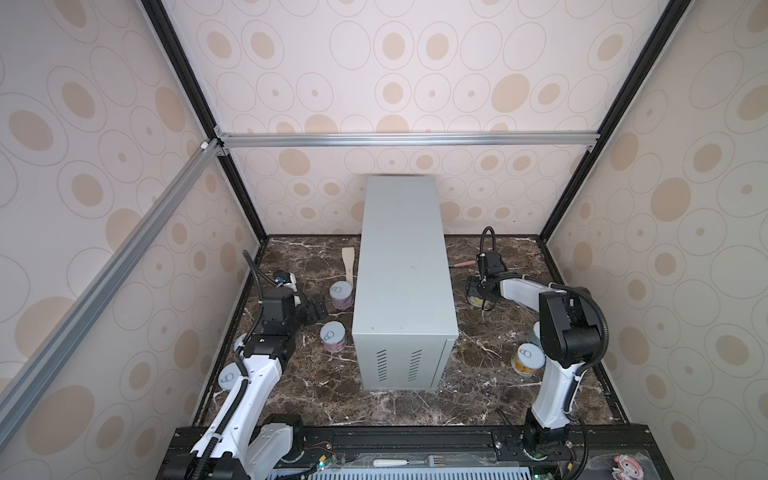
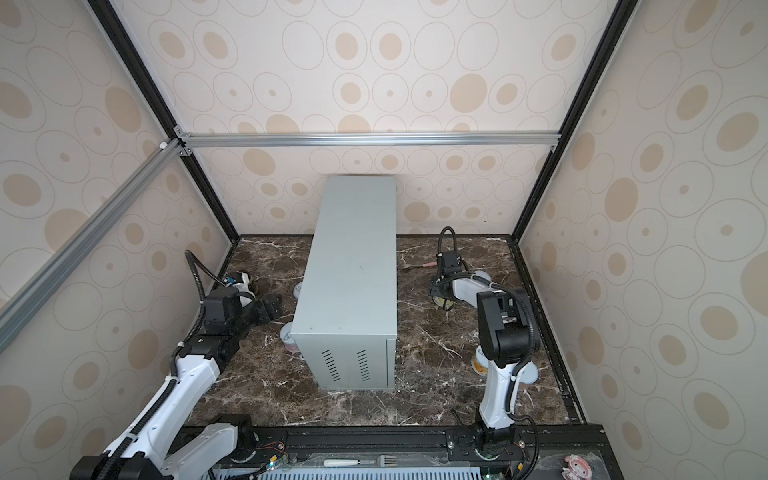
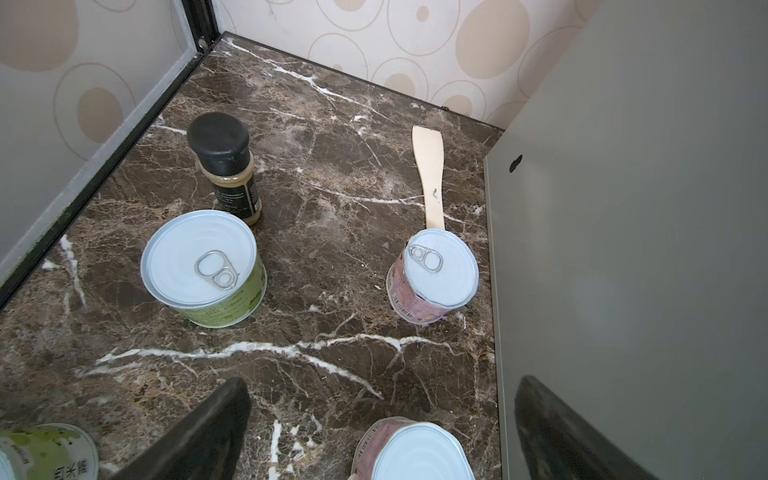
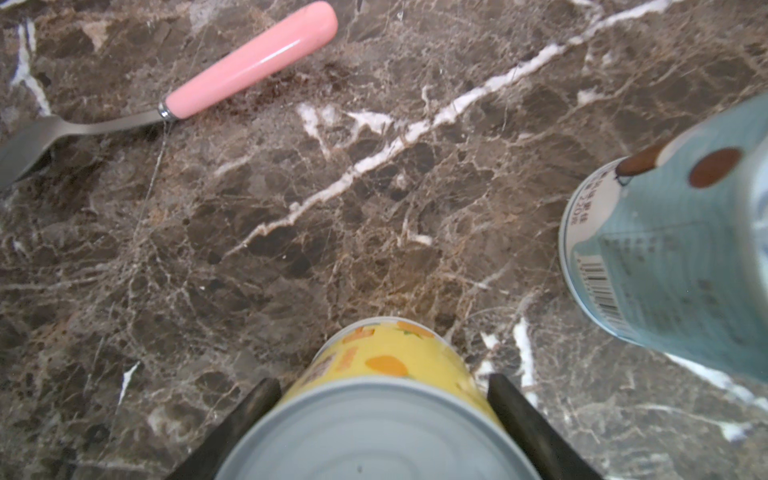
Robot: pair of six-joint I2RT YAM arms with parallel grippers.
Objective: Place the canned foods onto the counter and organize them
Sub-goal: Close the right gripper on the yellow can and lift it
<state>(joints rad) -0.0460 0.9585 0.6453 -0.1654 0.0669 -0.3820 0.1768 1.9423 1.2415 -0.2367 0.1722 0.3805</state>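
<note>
The counter (image 1: 401, 266) is a tall grey box mid-table, its top bare in both top views. My right gripper (image 4: 382, 382) stands right of it, with both fingers against the sides of a yellow can (image 4: 386, 365) that rests on the marble. A light blue can (image 4: 673, 249) stands beside it. My left gripper (image 3: 380, 384) hangs open left of the counter, over a pink can (image 3: 415, 451) between its wide-spread fingers. Another pink can (image 3: 434, 276) and a green can (image 3: 203, 270) stand farther off. More cans sit by the right arm.
A dark-capped bottle (image 3: 224, 166) stands near the left wall. A wooden spatula (image 3: 430, 178) lies beside the counter. A pink-handled spoon (image 4: 249, 62) lies on the marble beyond the yellow can. A fork (image 1: 407, 462) rests on the front rail. Walls close three sides.
</note>
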